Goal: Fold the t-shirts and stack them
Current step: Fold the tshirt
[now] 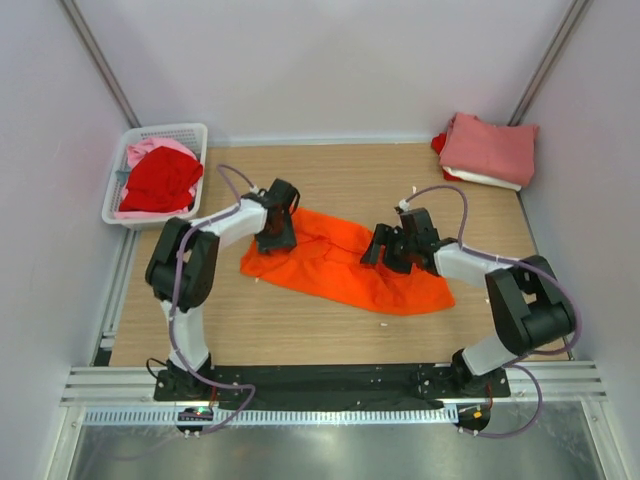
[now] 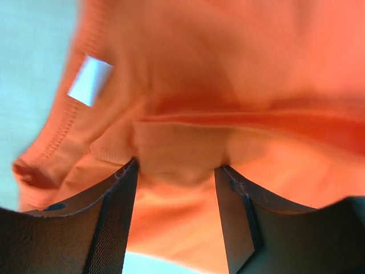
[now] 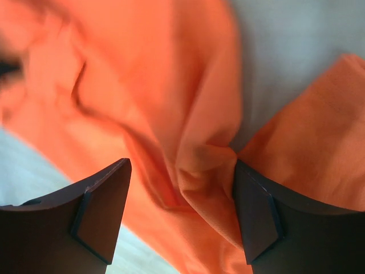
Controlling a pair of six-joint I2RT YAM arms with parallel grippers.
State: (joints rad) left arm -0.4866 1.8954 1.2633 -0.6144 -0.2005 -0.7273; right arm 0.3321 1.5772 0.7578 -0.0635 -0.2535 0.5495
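Note:
The bright orange t-shirt (image 1: 345,265) lies crumpled and spread across the middle of the wooden table. My left gripper (image 1: 276,238) is down on its left end, near the collar. In the left wrist view the jaws (image 2: 177,165) stand open with a fold of orange cloth (image 2: 228,85) between them, and the white neck label (image 2: 90,80) shows at the upper left. My right gripper (image 1: 386,250) is down on the shirt's middle right. In the right wrist view it (image 3: 181,165) is open, with a ridge of orange cloth (image 3: 199,171) between the fingers.
A white mesh basket (image 1: 165,131) at the back left holds a red shirt (image 1: 160,180) and a pink shirt (image 1: 150,150). A folded stack with a salmon-pink shirt (image 1: 490,148) on top sits at the back right. Walls enclose the table (image 1: 300,330).

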